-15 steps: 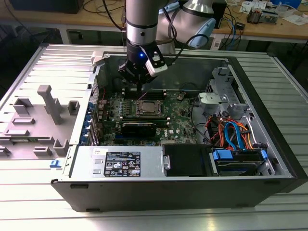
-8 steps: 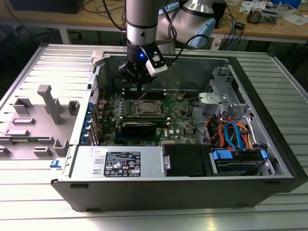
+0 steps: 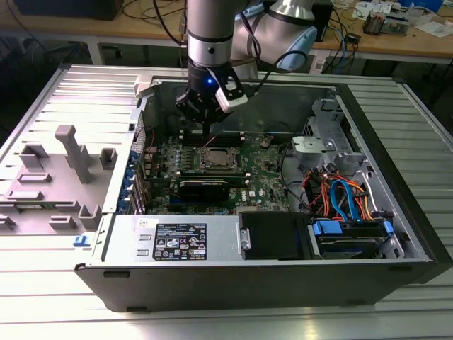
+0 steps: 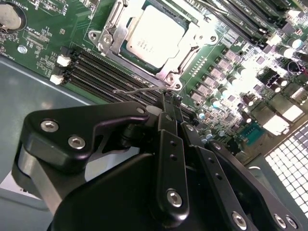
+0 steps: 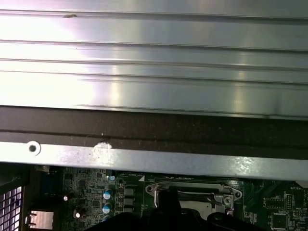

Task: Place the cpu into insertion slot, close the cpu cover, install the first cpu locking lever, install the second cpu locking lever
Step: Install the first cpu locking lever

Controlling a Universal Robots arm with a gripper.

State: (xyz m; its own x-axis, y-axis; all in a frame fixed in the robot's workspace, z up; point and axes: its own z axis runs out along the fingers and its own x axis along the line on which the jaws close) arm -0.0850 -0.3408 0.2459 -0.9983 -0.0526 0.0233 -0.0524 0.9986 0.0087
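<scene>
Closest to the lens in the second wrist view is the black jointed metal gripper [image 4: 171,98]. Its two narrow black fingers [image 4: 168,125] are drawn together with barely a sliver between them. Right at the fingertips runs a thin bent silver wire locking lever [image 4: 139,90]. It meets the tips, but the wire is not pinched between them. Just beyond the fingertips sits the cpu [image 4: 154,33], a flat square chip with a silvery-grey metal top. It lies seated in the insertion slot [image 4: 98,39], the square metal-rimmed socket on the green circuit board [image 4: 43,43]. The cpu cover [image 4: 115,29], a thin silver-grey metal frame plate with a square window, lies folded down flat around the chip. Between the fingertips and the socket run long narrow black memory slots [image 4: 106,72], passing under the lever. In the exterior view the gripper [image 3: 206,138] hangs point-down inside the open dark grey metal computer case [image 3: 269,269]. There the chip [image 3: 218,159] is just below and ahead of the fingertips. In the first wrist view the socket [image 5: 192,191] lies just past the dark finger ends, with the case's bright metal rim [image 5: 144,161] and the ribbed silver table [image 5: 154,57] farther out.
</scene>
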